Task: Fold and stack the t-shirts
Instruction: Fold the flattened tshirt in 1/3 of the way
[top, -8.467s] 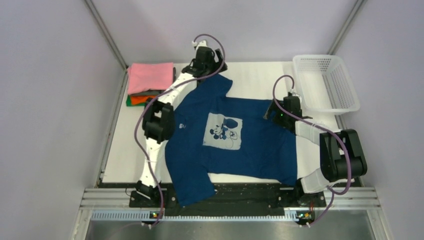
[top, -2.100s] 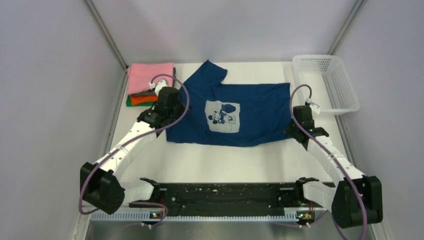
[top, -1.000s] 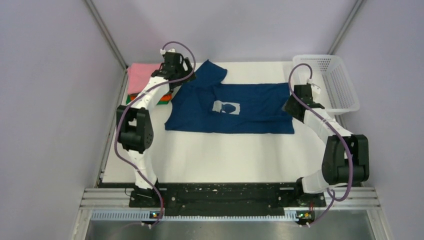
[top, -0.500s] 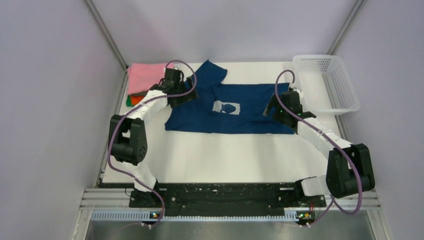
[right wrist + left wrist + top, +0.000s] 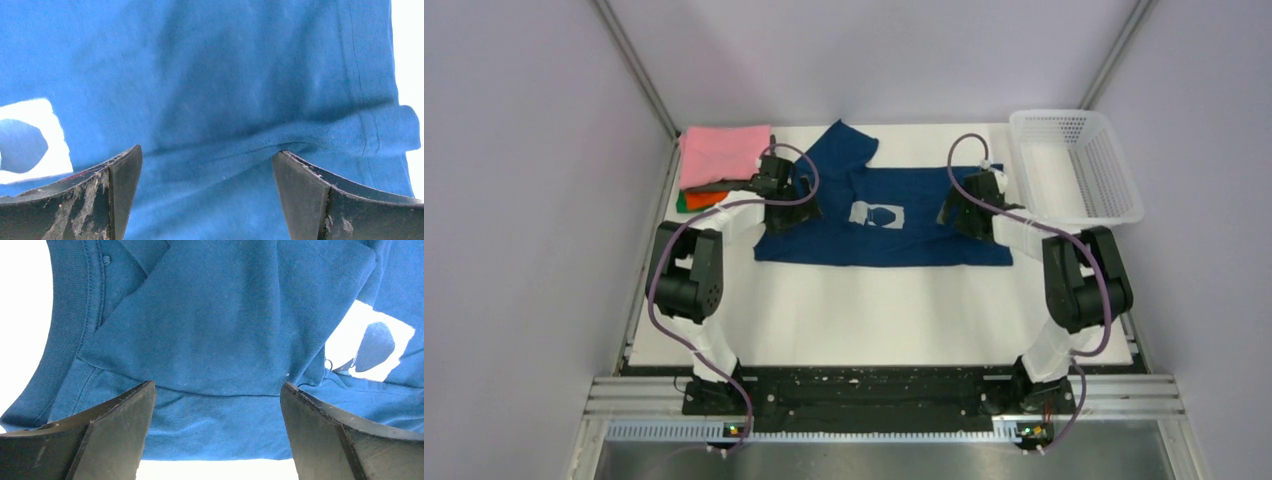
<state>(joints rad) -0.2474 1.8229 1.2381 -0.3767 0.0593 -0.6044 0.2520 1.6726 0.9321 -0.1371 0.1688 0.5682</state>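
We find the navy t-shirt [image 5: 884, 225] lying on the far half of the white table [image 5: 874, 310]. It sits between the stack of folded shirts at the far left, topped by the pink shirt [image 5: 724, 155], and the white mesh basket [image 5: 1064, 114] at the far right. The shirt is partly folded into a long band. One sleeve juts towards the far edge, and a fold covers part of its white print [image 5: 873, 214].

The left gripper [image 5: 786, 210] hangs over the collar end and the right gripper [image 5: 964, 212] over the hem end. Both wrist views show the fingers spread wide with nothing between them but cloth below. In each, a fold ridge runs across the gap. We cannot tell whether the fingertips touch the fabric.

We judge the step in hand to be a drag of the shirt towards the near edge with open grippers.

Risks noted:
- Several layers overlap at both ends. A light press may drag the top layer only, and the fold would open.
- The ridges are uneven. If the two arms press at different depths or drag out of step, the band will skew.
- The jutting sleeve is not tucked and may trail out of the finished fold.
- The left arm works just beside the stack, so a wide swing could shift the pink shirt.
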